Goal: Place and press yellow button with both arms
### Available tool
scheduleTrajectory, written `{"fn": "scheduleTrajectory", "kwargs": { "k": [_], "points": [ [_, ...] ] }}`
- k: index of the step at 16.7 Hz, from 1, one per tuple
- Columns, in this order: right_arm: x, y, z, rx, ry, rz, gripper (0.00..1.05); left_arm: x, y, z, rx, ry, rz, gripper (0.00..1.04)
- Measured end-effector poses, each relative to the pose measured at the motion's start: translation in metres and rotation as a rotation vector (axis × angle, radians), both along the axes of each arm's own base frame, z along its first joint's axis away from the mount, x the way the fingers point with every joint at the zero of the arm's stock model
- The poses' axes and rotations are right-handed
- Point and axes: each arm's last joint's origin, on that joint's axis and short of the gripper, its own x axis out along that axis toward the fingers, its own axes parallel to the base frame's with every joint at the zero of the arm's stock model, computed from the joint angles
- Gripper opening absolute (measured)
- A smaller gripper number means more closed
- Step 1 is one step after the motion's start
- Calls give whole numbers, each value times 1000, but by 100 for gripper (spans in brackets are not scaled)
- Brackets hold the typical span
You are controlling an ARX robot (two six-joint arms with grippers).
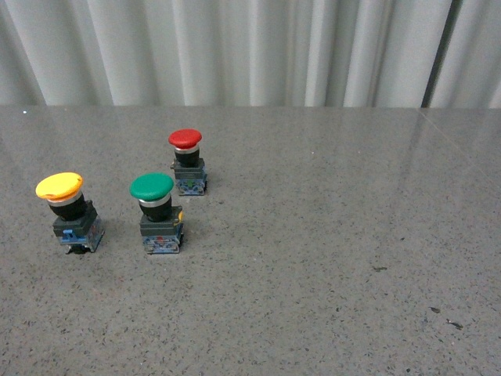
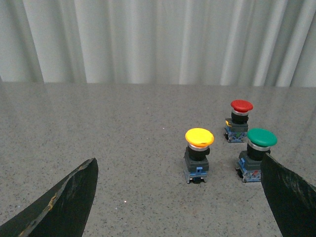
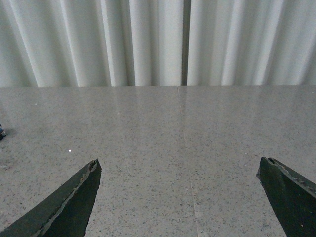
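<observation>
Grey speckled tabletop [image 1: 329, 282] before a pale pleated curtain [image 1: 235, 47], bearing three upright push buttons. The yellow button [image 1: 67, 210] stands at the front left, well apart from the table's edges; the green button [image 1: 157, 213] stands near it to the right, and the red button [image 1: 187, 161] lies farther back. Neither arm appears in the front view. In the left wrist view the left gripper [image 2: 178, 160] has its jaws spread wide and empty, the yellow button framed between them at some distance ahead. The right gripper [image 3: 178, 160] is likewise spread and holds nothing, facing bare table. The yellow cap appears slightly tilted on its collar, though the resolution is too coarse to be sure. Judged step: the approach to the yellow button, not yet begun. To do it well, the left arm should descend centred on the black body below the cap, closing on the body rather than the mushroom cap, keeping its outer finger clear of the green button, so the right arm can press squarely from above.
</observation>
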Motion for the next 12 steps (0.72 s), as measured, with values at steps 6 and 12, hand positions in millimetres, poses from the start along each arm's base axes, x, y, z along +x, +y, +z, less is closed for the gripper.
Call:
{"fn": "scheduleTrajectory", "kwargs": {
  "k": [6,12],
  "points": [
    [0,0,0,0,0,0,98,0,0,0,0,0,0,98],
    [0,0,0,0,0,0,98,0,0,-2,-5,59,39,98]
  ]
}}
